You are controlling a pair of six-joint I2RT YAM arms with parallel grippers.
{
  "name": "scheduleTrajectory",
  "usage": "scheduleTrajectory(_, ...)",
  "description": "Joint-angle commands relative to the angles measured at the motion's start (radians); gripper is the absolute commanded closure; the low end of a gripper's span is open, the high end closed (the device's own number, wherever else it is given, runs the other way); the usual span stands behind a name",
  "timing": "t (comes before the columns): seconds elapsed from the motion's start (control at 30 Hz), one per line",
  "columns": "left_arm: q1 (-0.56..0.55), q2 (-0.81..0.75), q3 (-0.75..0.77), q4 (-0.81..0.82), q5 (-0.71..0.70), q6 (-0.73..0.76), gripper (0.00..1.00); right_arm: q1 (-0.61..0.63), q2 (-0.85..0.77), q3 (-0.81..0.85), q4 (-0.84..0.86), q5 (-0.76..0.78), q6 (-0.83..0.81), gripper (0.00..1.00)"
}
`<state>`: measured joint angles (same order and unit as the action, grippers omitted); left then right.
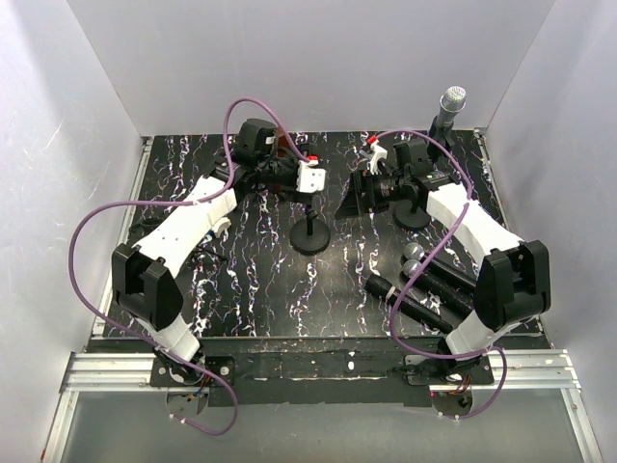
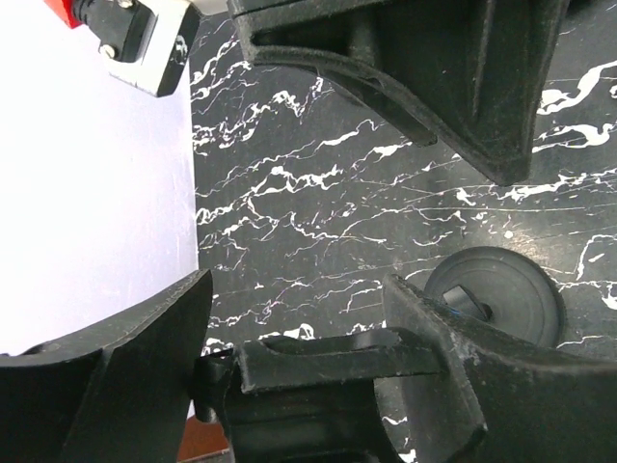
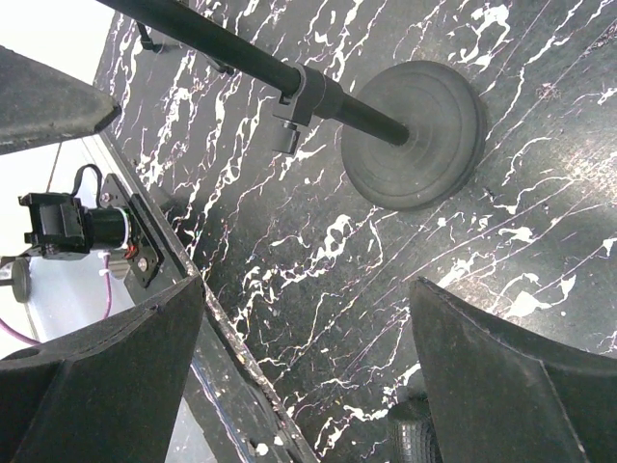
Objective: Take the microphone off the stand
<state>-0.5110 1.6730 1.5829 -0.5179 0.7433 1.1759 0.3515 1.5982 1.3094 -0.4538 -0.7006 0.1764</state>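
Landmark = centre stand (image 1: 310, 234), round base mid tabletop (image 1: 251, 289), no mic on it in top view. Nearest, front-right of centre stand: spare mics (image 1: 424, 285) lying flat beside the R arm, prob. parked out of the way. Just behind centre stand: L gripper (image 1: 307, 181), over the post, holding nothing. Its wrist cam has fingers (image 2: 453, 87) spread wide w/ a black holder-like part between them and a round base (image 2: 494, 294) off to one side, prob. the centre stand. Right-behind centre stand: R gripper (image 1: 366, 193), pointing left toward it, also empty. Its wrist cam shows fingers (image 3: 106, 386) wide apart, w/ a base and pole w/ clamp collar (image 3: 304, 96) ahead, not touched. Farthest, back-right of centre stand: target mic (image 1: 447, 114), upright in its mic stand (image 1: 415, 216), grille up, close behind the R wrist, so R arm looks the closer pick for the grab. Neither gripper on mic, removal not begun. View diffs: only top cam shows the mic; neither wrist cam has it in frame. Wrist cams give the finger gap, which top cam is too cluttered to show. R wrist alone shows the collar detail.
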Motion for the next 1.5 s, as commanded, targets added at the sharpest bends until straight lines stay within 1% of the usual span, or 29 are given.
scheduleTrajectory(0.0, -0.004, -0.070, 0.000, 0.012, -0.033, 0.004, 0.33, -0.006, -0.047, -0.010, 0.032, -0.020, -0.003, 0.07)
scheduleTrajectory(0.13, -0.006, -0.064, 0.019, 0.016, -0.062, -0.065, 0.43, -0.011, -0.047, -0.015, 0.033, -0.022, -0.003, 0.08)
scheduleTrajectory(0.2, -0.007, -0.065, 0.022, 0.025, -0.091, -0.100, 0.46, -0.014, -0.046, -0.015, 0.030, -0.022, -0.005, 0.08)
scheduleTrajectory(0.27, -0.011, -0.061, 0.037, 0.029, -0.137, -0.168, 0.48, -0.016, -0.044, -0.013, 0.029, -0.023, -0.009, 0.08)
scheduleTrajectory(0.37, -0.015, -0.050, 0.084, 0.053, -0.218, -0.367, 0.50, -0.016, -0.041, -0.013, 0.029, -0.027, -0.009, 0.08)
scheduleTrajectory(0.43, -0.017, -0.036, 0.121, 0.053, -0.280, -0.548, 0.52, -0.017, -0.041, -0.013, 0.027, -0.027, -0.009, 0.08)
scheduleTrajectory(0.5, -0.017, -0.029, 0.149, 0.044, -0.340, -0.658, 0.55, -0.016, -0.038, -0.012, 0.027, -0.031, -0.009, 0.08)
scheduleTrajectory(0.63, -0.017, -0.016, 0.178, 0.007, -0.433, -0.821, 0.61, -0.017, -0.026, -0.006, 0.033, -0.046, -0.011, 0.09)
scheduleTrajectory(0.77, -0.017, -0.013, 0.175, -0.005, -0.536, -0.959, 0.60, -0.014, -0.014, 0.005, 0.058, -0.098, 0.008, 0.09)
scheduleTrajectory(0.9, -0.018, -0.032, 0.125, 0.018, -0.596, -1.022, 0.59, -0.009, 0.002, 0.024, 0.104, -0.193, 0.028, 0.09)
scheduleTrajectory(1.03, -0.021, -0.041, 0.083, 0.030, -0.611, -1.038, 0.60, -0.005, 0.040, 0.025, 0.133, -0.261, 0.031, 0.14)
scheduleTrajectory(1.2, -0.020, -0.059, 0.036, 0.056, -0.598, -1.027, 0.61, 0.001, 0.092, 0.039, 0.155, -0.273, 0.024, 0.19)
scheduleTrajectory(1.33, -0.021, -0.082, 0.000, 0.070, -0.593, -1.004, 0.61, 0.003, 0.141, 0.094, 0.153, -0.277, 0.029, 0.21)
scheduleTrajectory(1.47, -0.021, -0.105, -0.027, 0.075, -0.562, -0.996, 0.61, 0.010, 0.186, 0.139, 0.144, -0.275, 0.017, 0.28)
